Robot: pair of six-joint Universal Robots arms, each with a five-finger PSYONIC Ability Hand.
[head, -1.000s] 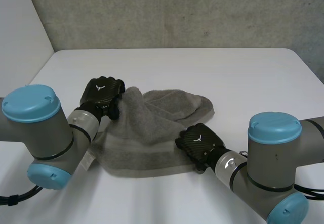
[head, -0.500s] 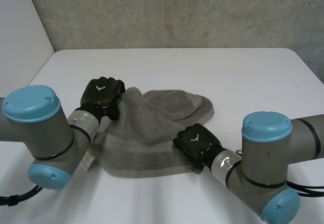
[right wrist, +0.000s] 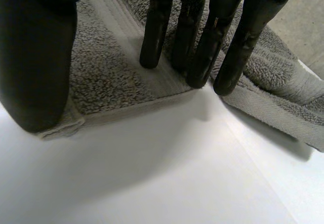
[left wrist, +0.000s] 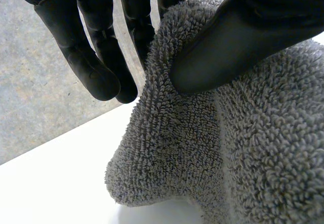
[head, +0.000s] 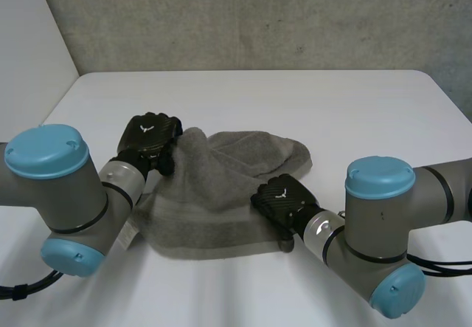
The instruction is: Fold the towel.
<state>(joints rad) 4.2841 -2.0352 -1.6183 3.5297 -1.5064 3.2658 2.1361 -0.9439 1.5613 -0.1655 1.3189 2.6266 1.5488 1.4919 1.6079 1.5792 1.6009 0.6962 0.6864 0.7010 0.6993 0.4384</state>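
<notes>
White table [head: 295, 98], crumpled towel [head: 221, 187], L robot hand [head: 151, 135] pinching

Bright, soft, even lighting

No readable words or numbers. Small white forked emblem on the back of the left hand [head: 150, 133], same emblem on the back of the right hand [head: 282, 196]. Small white tag [head: 130, 232] at the towel's [head: 214, 194] corner, in front of the left hand; print illegible.
</notes>
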